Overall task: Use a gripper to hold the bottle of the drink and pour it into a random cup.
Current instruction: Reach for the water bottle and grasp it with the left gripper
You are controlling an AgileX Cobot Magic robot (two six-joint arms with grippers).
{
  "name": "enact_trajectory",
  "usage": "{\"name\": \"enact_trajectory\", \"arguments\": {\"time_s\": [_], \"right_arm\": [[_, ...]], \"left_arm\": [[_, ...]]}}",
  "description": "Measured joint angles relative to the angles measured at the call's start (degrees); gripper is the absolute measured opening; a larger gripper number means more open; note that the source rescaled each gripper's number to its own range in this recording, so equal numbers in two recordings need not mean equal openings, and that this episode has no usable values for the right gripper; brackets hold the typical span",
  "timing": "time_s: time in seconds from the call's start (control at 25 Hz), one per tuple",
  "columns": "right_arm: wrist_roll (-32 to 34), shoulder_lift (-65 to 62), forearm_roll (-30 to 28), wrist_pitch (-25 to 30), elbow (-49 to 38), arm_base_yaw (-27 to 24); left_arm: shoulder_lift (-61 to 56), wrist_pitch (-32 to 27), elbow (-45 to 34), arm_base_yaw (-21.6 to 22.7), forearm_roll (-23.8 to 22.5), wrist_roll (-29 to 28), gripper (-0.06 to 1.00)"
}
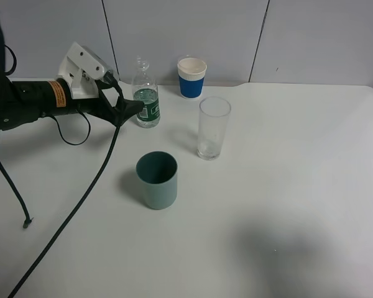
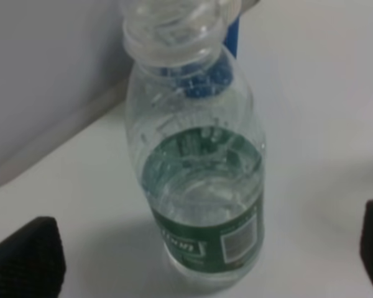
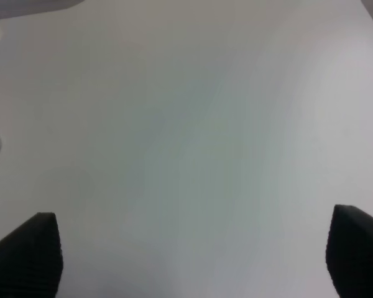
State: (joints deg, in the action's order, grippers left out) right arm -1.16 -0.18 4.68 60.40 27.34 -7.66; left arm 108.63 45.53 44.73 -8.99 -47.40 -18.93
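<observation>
The bottle of the drink (image 1: 146,99) stands upright and capless at the back left of the white table, with water in it and a dark green label. My left gripper (image 1: 128,107) reaches in from the left at label height. In the left wrist view the bottle (image 2: 199,186) fills the middle. The left gripper (image 2: 200,261) is open, its black fingertips (image 2: 25,257) on either side of the bottle and apart from it. The clear cup (image 1: 212,127) stands empty to the bottle's right. My right gripper (image 3: 189,254) is open over bare table.
A short teal cup (image 1: 156,180) stands in front of the bottle. A blue cup with a white rim (image 1: 191,77) sits by the back wall. Black cables (image 1: 81,192) trail over the table's left side. The right arm is outside the high view.
</observation>
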Motion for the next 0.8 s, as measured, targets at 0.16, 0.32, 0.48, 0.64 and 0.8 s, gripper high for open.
{"name": "enact_trajectory", "arguments": {"time_s": [0.16, 0.32, 0.48, 0.64, 0.8], "right_arm": [[0.0, 0.0, 0.0, 0.0, 0.0, 0.0], [0.0, 0.0, 0.0, 0.0, 0.0, 0.0], [0.0, 0.0, 0.0, 0.0, 0.0, 0.0], [0.0, 0.0, 0.0, 0.0, 0.0, 0.0], [0.0, 0.0, 0.0, 0.0, 0.0, 0.0]], "left_arm": [[3.2, 2.2, 2.5, 0.4, -2.8, 0.1, 0.92], [5.9, 3.0, 6.1, 0.3, -4.8, 0.1, 0.92], [8.4, 3.9, 8.6, 0.3, -5.3, 0.1, 0.92], [11.1, 5.3, 10.1, 0.3, -5.4, 0.1, 0.92], [13.4, 9.3, 10.5, 0.3, -5.4, -0.5, 0.92]]}}
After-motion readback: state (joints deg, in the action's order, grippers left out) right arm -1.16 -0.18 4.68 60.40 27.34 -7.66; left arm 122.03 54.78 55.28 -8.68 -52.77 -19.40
